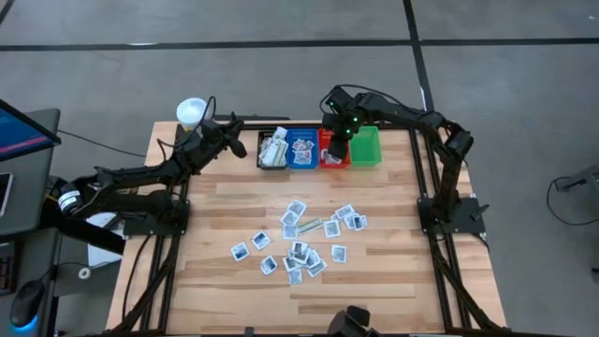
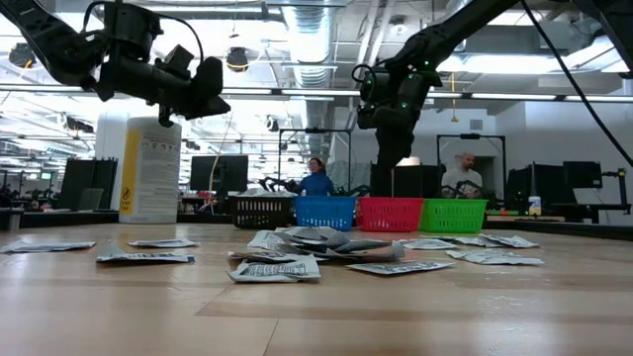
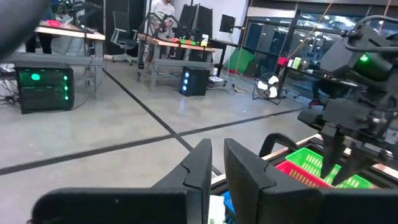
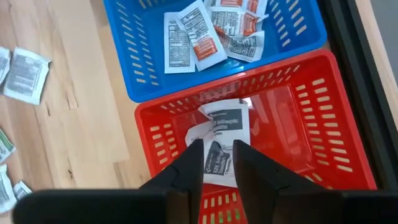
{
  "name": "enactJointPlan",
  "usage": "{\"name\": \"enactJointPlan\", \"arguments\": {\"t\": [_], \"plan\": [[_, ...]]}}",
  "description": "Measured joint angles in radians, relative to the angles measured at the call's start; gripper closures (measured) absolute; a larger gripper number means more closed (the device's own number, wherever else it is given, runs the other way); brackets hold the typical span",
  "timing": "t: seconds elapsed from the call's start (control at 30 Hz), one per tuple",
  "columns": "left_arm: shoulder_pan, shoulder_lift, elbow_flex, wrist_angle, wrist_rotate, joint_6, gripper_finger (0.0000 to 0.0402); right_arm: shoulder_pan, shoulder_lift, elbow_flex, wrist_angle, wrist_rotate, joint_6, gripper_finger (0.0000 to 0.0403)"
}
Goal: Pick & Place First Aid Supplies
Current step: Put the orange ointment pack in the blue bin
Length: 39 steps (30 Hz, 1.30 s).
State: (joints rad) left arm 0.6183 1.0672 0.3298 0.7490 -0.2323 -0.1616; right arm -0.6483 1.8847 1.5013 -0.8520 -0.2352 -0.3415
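We see a wooden table [image 1: 393,271] with four bins in a row along its far edge: a black bin [image 1: 272,150], a blue bin [image 1: 302,148], a red bin [image 1: 329,157] and a green bin [image 1: 365,146]. A white tub [image 1: 191,112] stands at the far left corner.

Most of the packets [image 1: 301,239] lie scattered loose on the middle of the table, some overlapping in a small heap, others lying apart toward the left and right. More packets rest in the blue bin [image 4: 211,31], white with orange and dark print. In the red bin we see a few white packets [image 4: 224,134] with dark print lying on its floor; the black bin also holds some pale ones.

The right gripper [image 4: 216,163] hangs over the red bin, above the packets there. Its fingers [image 4: 186,168] stand a narrow gap apart, and we see nothing between them; the packet below lies on the bin floor, free of the fingers. In the low view this arm comes down from above, with its gripper [image 2: 396,129] well over the red bin [image 2: 389,214].

The left gripper [image 1: 245,148] is held up in the air just left of the black bin, near the tub. In its wrist view the two fingers [image 3: 249,180] stand close with a slim gap, and we see nothing held between them.

People show in the room beyond the table.
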Motion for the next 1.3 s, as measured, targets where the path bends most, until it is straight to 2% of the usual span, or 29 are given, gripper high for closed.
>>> {"name": "enactJointPlan", "arguments": {"t": [0.2,0.57,0.73,0.93,1.1,1.3], "plan": [[-0.012,0.0,0.0,-0.01,0.088,-0.032,0.0358,0.011,-0.009,0.0,0.0,0.001,0.025,0.0331],[-0.011,0.0,0.0,-0.067,0.44,-0.132,0.0358,0.154,-0.085,0.001,-0.032,0.008,0.066,0.0339],[-0.013,0.0,0.0,-0.092,0.546,-0.157,0.0358,0.214,-0.089,0.001,-0.05,0.029,0.139,0.0339],[-0.047,0.0,0.0,-0.099,0.631,-0.188,0.0358,0.277,-0.089,0.001,-0.097,0.035,0.235,0.0339],[-0.107,0.0,0.0,-0.106,0.651,-0.188,0.0358,0.328,-0.089,-0.006,-0.176,0.035,0.261,0.034],[-0.156,0.0,0.0,-0.106,0.651,-0.188,0.0358,0.391,-0.145,-0.188,-0.164,0.035,0.257,0.034]]}}
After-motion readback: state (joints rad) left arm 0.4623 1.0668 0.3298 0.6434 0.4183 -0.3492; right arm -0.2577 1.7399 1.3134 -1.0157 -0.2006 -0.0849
